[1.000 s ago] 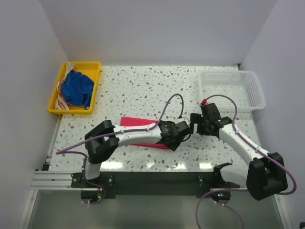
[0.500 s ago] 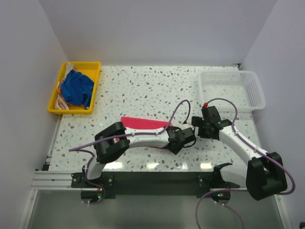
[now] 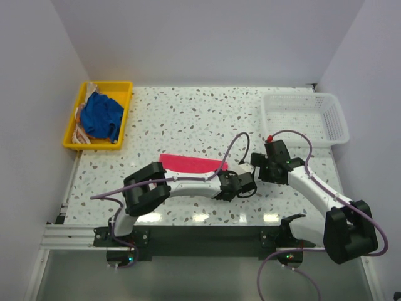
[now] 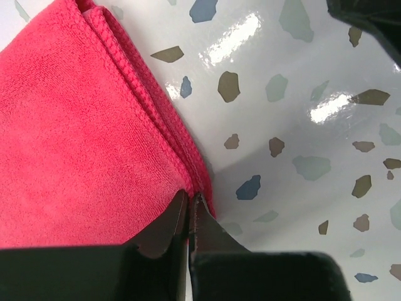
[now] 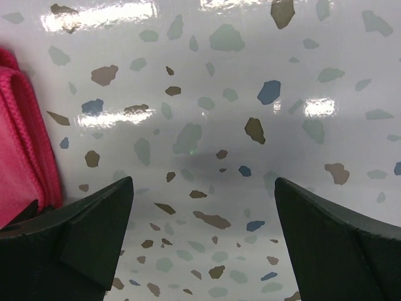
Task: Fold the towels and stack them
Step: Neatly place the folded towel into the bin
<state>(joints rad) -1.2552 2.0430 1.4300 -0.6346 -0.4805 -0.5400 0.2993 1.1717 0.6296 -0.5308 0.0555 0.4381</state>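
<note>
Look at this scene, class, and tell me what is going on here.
The left gripper is pinched shut on the folded edge of the pink towel lying on the table. The right gripper hangs open over the table just beside that edge. The blue towel sits crumpled in the yellow tray at the far left. Nothing is stacked yet.

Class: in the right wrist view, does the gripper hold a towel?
No, the fingers of the right gripper stand wide apart over bare table.
</note>
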